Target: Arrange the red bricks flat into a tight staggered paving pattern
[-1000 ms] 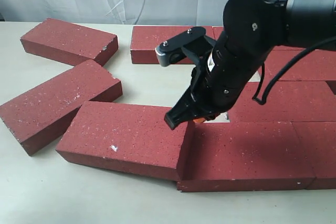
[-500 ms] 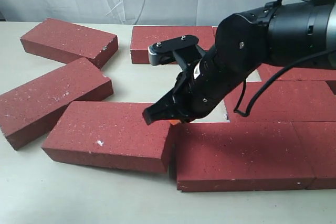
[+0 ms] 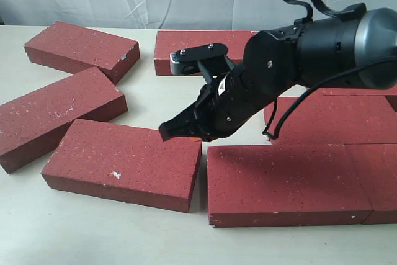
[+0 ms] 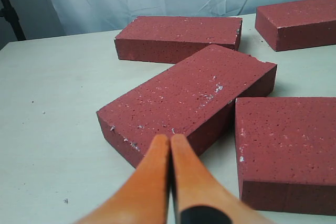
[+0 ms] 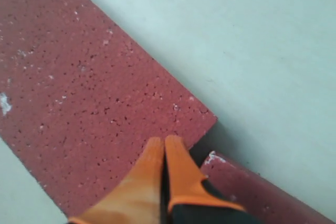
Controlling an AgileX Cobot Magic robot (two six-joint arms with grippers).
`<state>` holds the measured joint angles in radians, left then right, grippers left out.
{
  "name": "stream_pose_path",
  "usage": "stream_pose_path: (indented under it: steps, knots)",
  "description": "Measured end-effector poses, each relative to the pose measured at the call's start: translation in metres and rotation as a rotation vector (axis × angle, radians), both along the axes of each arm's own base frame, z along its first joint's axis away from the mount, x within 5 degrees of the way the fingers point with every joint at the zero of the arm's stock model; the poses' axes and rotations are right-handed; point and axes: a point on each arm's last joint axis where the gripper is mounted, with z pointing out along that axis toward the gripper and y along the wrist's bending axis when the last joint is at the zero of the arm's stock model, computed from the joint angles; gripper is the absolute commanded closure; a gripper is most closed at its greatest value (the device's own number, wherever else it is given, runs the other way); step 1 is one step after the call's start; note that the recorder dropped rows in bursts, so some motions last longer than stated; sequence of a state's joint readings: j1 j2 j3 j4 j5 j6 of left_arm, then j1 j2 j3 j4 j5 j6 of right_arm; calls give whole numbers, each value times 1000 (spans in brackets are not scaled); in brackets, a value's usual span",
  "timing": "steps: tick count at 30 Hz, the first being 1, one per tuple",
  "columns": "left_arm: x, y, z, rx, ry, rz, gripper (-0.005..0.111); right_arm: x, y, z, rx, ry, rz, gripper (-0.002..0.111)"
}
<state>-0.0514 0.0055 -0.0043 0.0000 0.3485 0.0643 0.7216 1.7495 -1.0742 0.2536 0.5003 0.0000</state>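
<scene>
At centre of the exterior view, the right gripper (image 3: 170, 132) hangs over the upper right corner of a loose red brick (image 3: 124, 162), which lies flat on the bench (image 3: 167, 94), a narrow gap apart from the laid row of bricks (image 3: 285, 181) at lower right. Its orange fingers (image 5: 149, 166) are pressed together, holding nothing. An angled brick (image 3: 59, 113) and two further bricks (image 3: 80, 48) (image 3: 186, 44) lie flat toward the upper left. The left gripper (image 4: 169, 142), fingers likewise pressed together, points at the angled brick's near edge; contact cannot be told.
</scene>
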Motion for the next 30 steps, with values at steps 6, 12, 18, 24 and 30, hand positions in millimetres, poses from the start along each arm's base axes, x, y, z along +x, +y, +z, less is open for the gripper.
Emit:
stream_pose_path:
  steps: [6,12,18,24,30]
  knots:
    - [0,0,0,0,0,0,107,-3,-3,20,42,-47,-3,109]
    - [0,0,0,0,0,0,107,-6,-5,24,34,-31,5,109]
    - [0,0,0,0,0,0,107,-9,-6,22,16,-3,12,109]
    - [0,0,0,0,0,0,107,-9,-6,22,14,0,13,109]
    - [0,0,0,0,0,0,107,-10,-7,22,7,10,16,109]
